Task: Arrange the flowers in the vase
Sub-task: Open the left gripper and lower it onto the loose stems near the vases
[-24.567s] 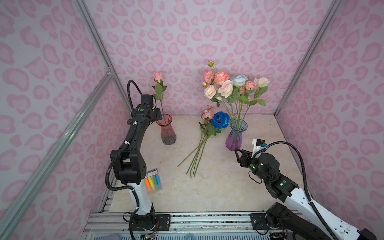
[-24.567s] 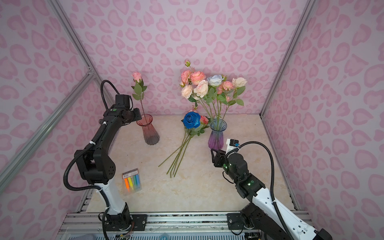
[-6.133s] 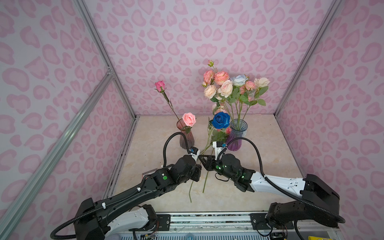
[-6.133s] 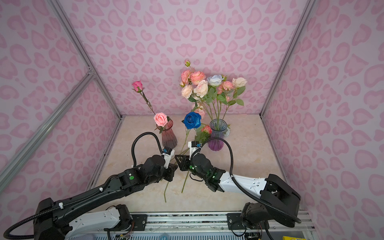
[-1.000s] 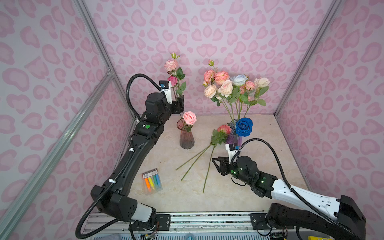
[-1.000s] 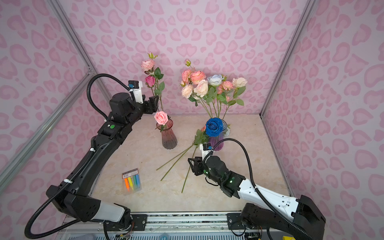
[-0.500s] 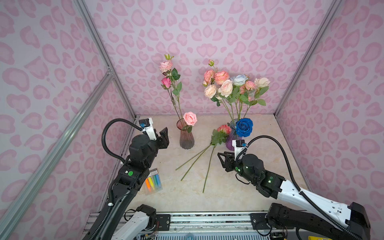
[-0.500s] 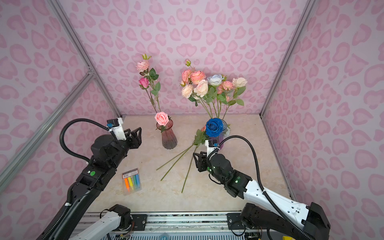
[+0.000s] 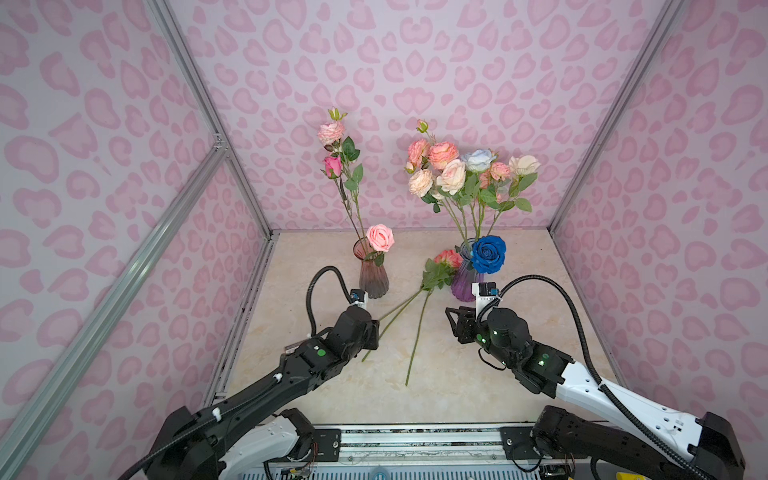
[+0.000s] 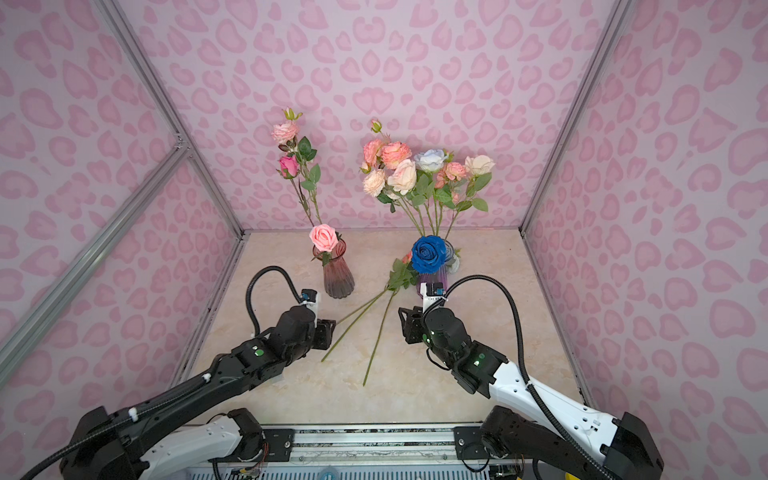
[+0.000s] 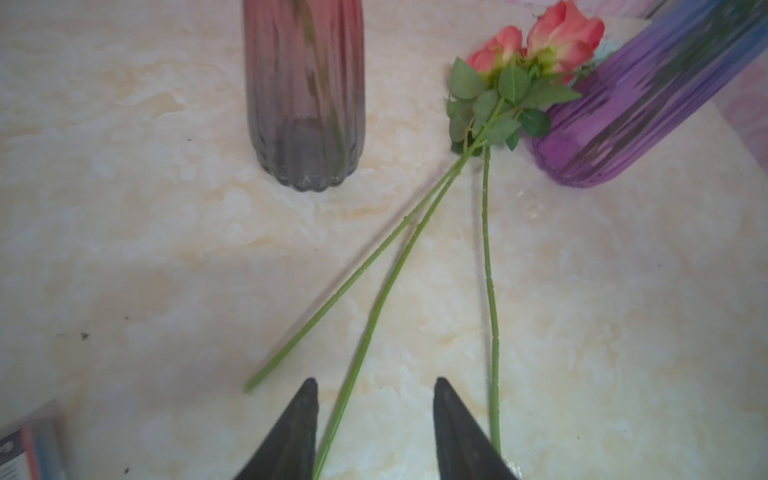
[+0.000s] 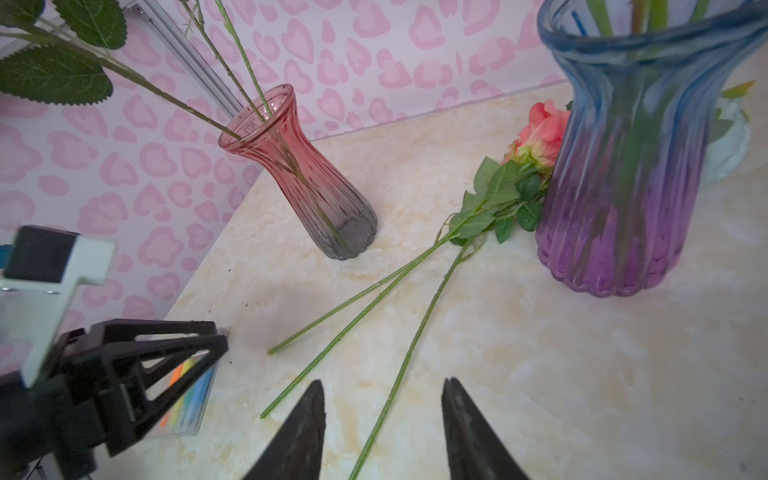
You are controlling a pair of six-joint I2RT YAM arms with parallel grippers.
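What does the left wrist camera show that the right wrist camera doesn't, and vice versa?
Only left wrist: two coral rose heads side by side, and a stem framed by the open left gripper. Only right wrist: the rims of the pink vase and purple vase, the patterned wall, the left gripper's outside. Both: three loose stems on the table, both vase bodies.
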